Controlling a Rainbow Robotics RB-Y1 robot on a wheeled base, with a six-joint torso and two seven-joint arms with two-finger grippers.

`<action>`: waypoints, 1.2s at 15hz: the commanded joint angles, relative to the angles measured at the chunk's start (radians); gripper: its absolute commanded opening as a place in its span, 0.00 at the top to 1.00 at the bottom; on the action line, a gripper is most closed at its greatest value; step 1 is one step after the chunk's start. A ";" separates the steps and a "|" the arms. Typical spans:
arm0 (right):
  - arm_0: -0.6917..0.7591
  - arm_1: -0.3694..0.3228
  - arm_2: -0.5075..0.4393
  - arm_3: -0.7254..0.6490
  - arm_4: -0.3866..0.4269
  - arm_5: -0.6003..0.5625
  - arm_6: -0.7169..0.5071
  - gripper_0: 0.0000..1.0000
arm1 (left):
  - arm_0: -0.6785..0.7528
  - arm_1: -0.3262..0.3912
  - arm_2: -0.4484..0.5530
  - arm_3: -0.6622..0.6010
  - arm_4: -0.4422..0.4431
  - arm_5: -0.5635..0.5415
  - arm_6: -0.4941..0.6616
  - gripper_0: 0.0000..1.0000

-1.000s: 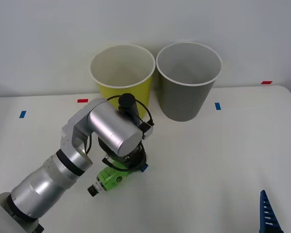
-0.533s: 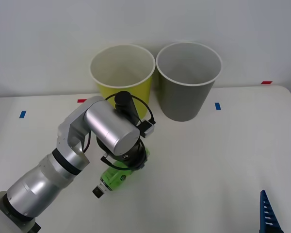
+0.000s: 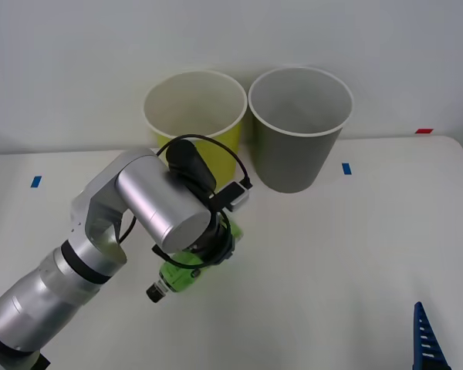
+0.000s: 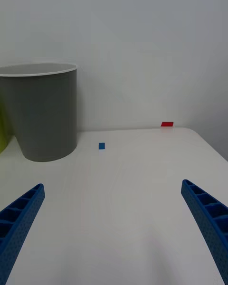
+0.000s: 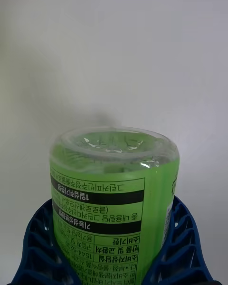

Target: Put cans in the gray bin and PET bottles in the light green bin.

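Note:
The PET bottle [image 3: 179, 279], small with a bright green label and a black cap, hangs tilted with its cap down-left, just over the table in front of the bins. My left gripper [image 3: 207, 257] is shut on it, mostly hidden under the silver wrist. In the left wrist view the blue fingers [image 5: 183, 247] clamp both sides of the bottle [image 5: 114, 185], whose clear base points away. The light green bin [image 3: 233, 132] stands behind the arm, the gray bin [image 3: 297, 158] to its right. My right gripper [image 3: 427, 339] waits open at the near right; its view shows the gray bin [image 4: 42, 118].
Small blue tape marks [image 3: 346, 168] and red tape marks [image 3: 424, 131] lie on the white table [image 3: 355, 254]. A plain wall rises directly behind the two bins. The table's right edge runs close to the right gripper.
My left wrist has risen and swung slightly left, carrying the bottle with it; the cap now sits a little higher. The right arm has not moved.

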 commanded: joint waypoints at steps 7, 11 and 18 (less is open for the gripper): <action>0.000 0.000 0.000 0.000 0.000 0.000 0.000 0.00 | 0.089 0.055 0.104 -0.258 0.064 -0.070 -0.075 1.00; 0.000 0.000 0.000 0.000 0.000 0.000 0.000 0.00 | 0.109 0.033 0.214 -0.346 0.087 -0.070 -0.121 1.00; 0.000 0.000 0.000 0.000 0.000 0.000 0.000 0.00 | 0.109 0.018 0.435 -0.455 0.259 -0.107 -0.132 1.00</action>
